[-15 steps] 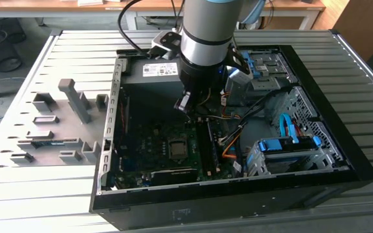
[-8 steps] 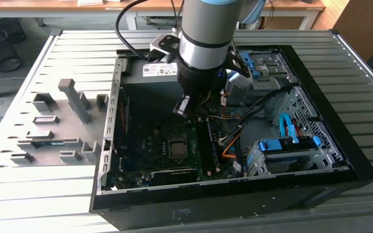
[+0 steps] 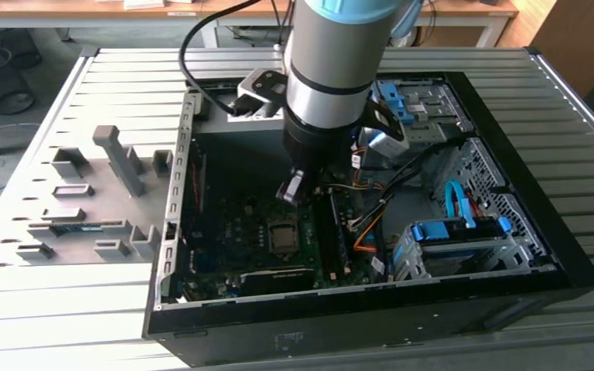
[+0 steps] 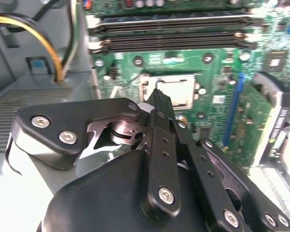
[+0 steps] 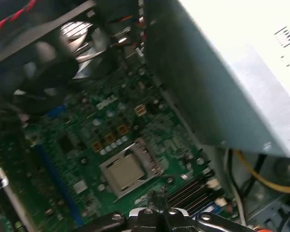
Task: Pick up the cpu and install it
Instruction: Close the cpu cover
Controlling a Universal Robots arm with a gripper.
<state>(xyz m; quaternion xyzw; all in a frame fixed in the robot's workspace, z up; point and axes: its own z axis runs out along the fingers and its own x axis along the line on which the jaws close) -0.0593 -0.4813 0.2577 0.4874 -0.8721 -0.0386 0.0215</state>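
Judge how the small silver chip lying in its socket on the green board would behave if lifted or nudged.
The chip looks like a thin, flat metal-topped square, so probably stiff and light. Its smooth, shiny top suggests it could be slippery to pinch. Being flat, it should not roll or tip, and the socket frame around it would likely stop a sideways nudge.

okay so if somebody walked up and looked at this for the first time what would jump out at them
First, the big robot arm reaching down into the open computer case, its gripper hanging over the green motherboard. Next, the cpu: a silver-grey square sitting in the socket in the middle of the board, beside the long memory slots. The grey power-supply box looms along one side in the first wrist view.
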